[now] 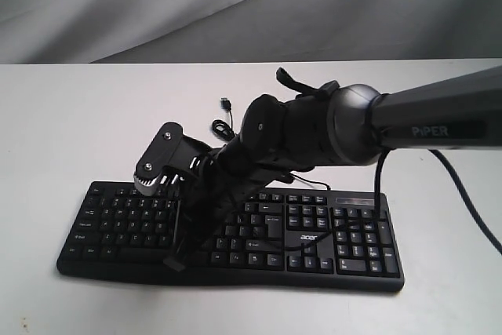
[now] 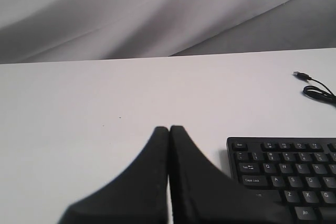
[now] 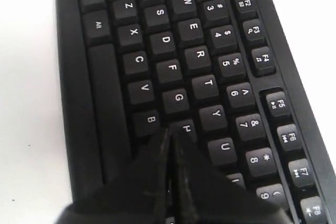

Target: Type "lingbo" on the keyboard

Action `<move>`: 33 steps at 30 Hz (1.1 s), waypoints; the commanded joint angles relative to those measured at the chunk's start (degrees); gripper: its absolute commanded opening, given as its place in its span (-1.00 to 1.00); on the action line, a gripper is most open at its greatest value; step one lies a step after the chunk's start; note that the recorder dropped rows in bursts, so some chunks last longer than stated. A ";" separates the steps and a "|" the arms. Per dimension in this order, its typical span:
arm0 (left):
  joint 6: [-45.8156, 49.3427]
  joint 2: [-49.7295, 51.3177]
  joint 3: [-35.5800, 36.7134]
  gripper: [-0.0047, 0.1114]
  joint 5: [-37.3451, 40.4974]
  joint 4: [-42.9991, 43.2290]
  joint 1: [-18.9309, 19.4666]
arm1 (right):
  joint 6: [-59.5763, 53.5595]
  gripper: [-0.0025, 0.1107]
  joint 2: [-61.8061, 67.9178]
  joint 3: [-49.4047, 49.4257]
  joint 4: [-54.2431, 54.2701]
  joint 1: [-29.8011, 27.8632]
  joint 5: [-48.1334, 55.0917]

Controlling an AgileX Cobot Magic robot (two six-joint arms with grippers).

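keyboard [image 1: 353, 245] on table [image 1: 63, 131] at 6 o'clock | right gripper [image 3: 170, 136] jaws closed, tip over H/B seam | left gripper [image 2: 169, 129] closed, off keyboard's 9 o'clock end | risk: press catches two keys, wrong letter

matt black plastic keyboard [image 3: 173, 66], seemingly smooth

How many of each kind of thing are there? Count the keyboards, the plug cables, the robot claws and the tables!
keyboard: 1
USB cable: 1
grippers: 2 (left gripper and right gripper, both closed)
white table: 1
Total: 5
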 commanded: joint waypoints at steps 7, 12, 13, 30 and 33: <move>-0.12 0.34 0.28 -0.91 -0.34 -0.21 0.06 | -0.30 -0.96 0.84 -0.36 0.01 1.86 -0.82; -0.12 0.34 0.28 -0.91 -0.34 -0.21 0.06 | -0.30 -0.96 1.83 -0.36 0.09 1.86 -1.87; -0.12 0.34 0.28 -0.91 -0.34 -0.21 0.06 | -0.30 -0.96 1.82 -0.36 0.09 1.86 -2.04; -0.12 0.34 0.28 -0.91 -0.34 -0.21 0.06 | -0.30 -0.96 2.83 -0.36 0.34 1.63 -2.67; -0.12 0.34 0.28 -0.91 -0.34 -0.21 0.06 | -0.30 -0.96 1.34 -0.36 0.23 1.63 -3.44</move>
